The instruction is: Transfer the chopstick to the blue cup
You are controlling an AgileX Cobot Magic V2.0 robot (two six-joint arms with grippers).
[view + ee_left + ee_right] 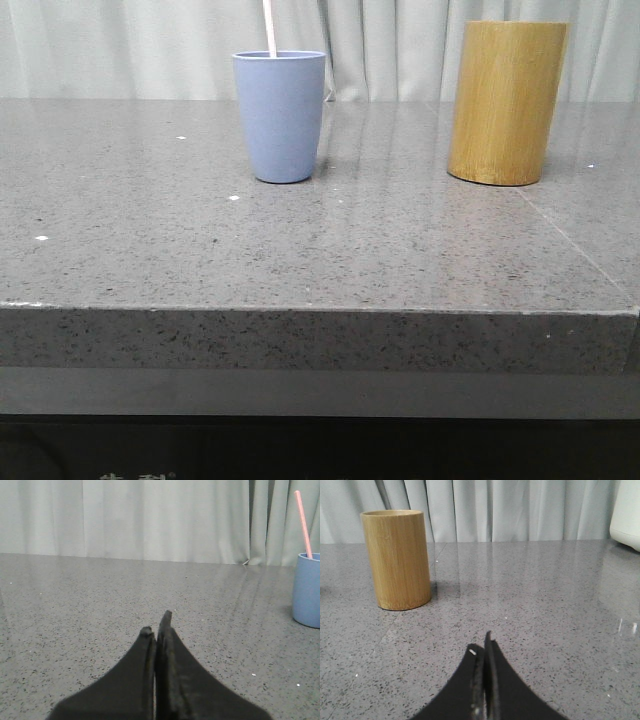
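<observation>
- The left gripper [157,622] is showing in the left wrist view with its two black fingers pressed together, nothing between them, hovering low over the grey speckled table [100,610].
- The blue cup [280,116] is standing upright on the table, left of centre in the front view and toward the far side, in front of a pale curtain [120,45].
- The chopstick [269,28] is standing inside the blue cup, its lower part hidden by the cup wall and its upper part rising above the rim and running out of the top of the front view; in the left wrist view the chopstick [303,522] is leaning slightly and looking pinkish, resting against the rim of the blue cup [307,590].
- The bamboo holder [506,102] is standing upright to the right of the blue cup, well apart from it, taller and wider than the cup.
- The right gripper [484,647] is showing in the right wrist view with its fingers closed against each other and holding nothing, low over the table, with the bamboo holder [397,559] standing well ahead of it.
- A white rounded object [626,512] is sitting at the far edge of the table in the right wrist view; what it is cannot be told.
</observation>
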